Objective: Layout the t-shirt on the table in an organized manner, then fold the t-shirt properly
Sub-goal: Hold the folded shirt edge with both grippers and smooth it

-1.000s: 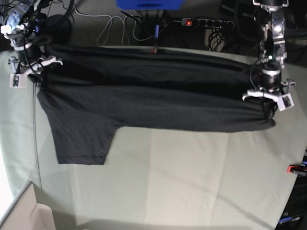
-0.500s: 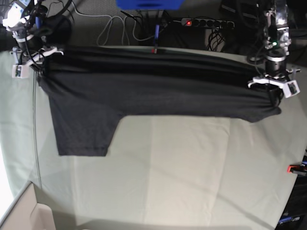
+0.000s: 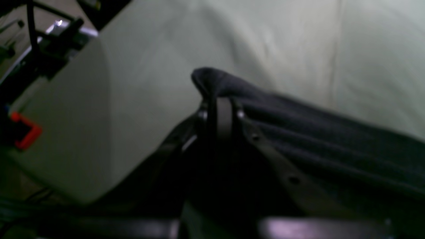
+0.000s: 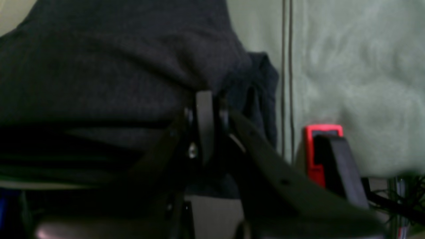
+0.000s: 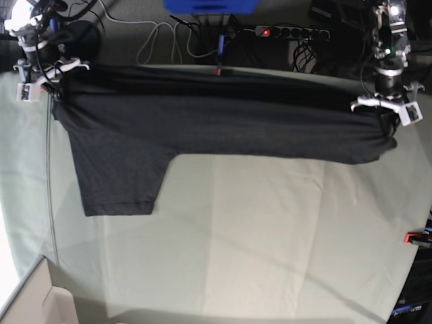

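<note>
The large flat table (image 5: 270,229), clothed in pale grey-green creased fabric, fills most of the base view. Along its far edge the dark charcoal-black short-sleeved soft fabric t-shirt (image 5: 223,128) is stretched into a long band that runs almost from the far left corner to the far right corner, and one sleeve hangs down from the band toward the table's left edge and lies flat on the cloth. At the band's right end in the base view, the left gripper (image 3: 219,99) has its black fingers pinched together on a bunched corner of the shirt, which folds over the fingertips. At the other end the right gripper (image 4: 207,99) is likewise clamped tight on a gathered fold of the dark fabric, just beside the table's edge. A small red clamp (image 4: 317,149) with a black handle grips that edge near the right gripper, and another red clamp (image 5: 415,237) sits at the table's right edge.
</note>
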